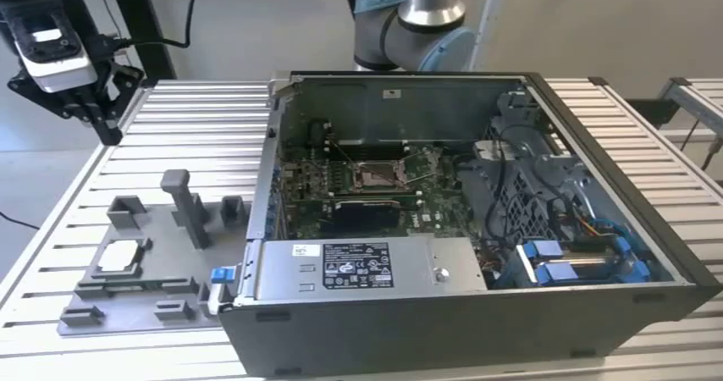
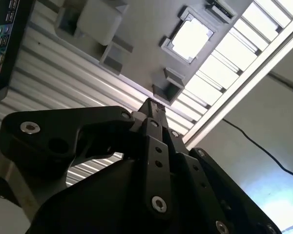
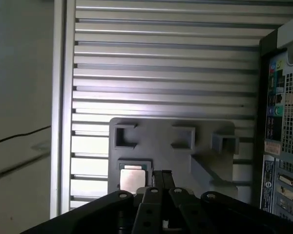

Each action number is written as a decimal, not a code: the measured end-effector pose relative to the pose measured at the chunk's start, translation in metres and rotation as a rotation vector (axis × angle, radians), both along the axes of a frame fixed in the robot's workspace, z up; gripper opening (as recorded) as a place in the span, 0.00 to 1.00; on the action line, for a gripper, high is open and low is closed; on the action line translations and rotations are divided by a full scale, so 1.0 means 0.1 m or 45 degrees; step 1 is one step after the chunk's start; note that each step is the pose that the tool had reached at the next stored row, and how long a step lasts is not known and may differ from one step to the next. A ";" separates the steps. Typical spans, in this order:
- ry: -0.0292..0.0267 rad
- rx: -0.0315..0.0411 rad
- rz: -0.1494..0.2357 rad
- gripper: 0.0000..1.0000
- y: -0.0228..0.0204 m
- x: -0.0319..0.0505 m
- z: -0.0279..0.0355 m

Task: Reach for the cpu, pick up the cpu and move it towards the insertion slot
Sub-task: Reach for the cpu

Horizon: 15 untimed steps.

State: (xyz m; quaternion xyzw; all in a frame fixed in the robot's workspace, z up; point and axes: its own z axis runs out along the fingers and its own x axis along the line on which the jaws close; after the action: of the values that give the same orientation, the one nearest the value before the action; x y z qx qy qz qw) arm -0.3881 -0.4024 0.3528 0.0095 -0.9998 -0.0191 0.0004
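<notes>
Found the gripper high over the far part of the tabletop, at the exterior view's left, with its fingertips pressed together and nothing between them. Saw the cpu lying flat, silvery face up, in a recess of the grey fixture, nearer in the scene and well below the gripper.

Took the step in hand for the reach. Judged it wise to spread the fingers before going down, to square them to two opposite edges of the chip, and to descend straight, keeping away from the tall post near the recess. Would hold by the thin edges only, lightly. Noted the insertion slot inside the open computer case, well apart to the right, beyond the case wall.

Could not make out the position of the wire levers, nor any detail of the slot's brownish centre. Lost one edge of the cpu behind the gripper body in the first wrist view. Could not judge the depth of the recess around the chip.
</notes>
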 end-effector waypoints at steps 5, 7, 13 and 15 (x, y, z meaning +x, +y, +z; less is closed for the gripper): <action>-0.0001 0.0000 0.000 0.00 -0.110 -0.062 -0.002; 0.0001 -0.0001 0.000 0.00 -0.153 -0.093 -0.003; 0.0000 0.0000 0.000 0.00 -0.244 -0.165 -0.007; 0.0001 -0.0001 0.000 0.00 -0.255 -0.186 -0.008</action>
State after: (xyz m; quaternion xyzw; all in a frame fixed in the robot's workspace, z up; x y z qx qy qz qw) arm -0.4067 -0.4279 0.3520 0.0095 -0.9998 -0.0191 0.0005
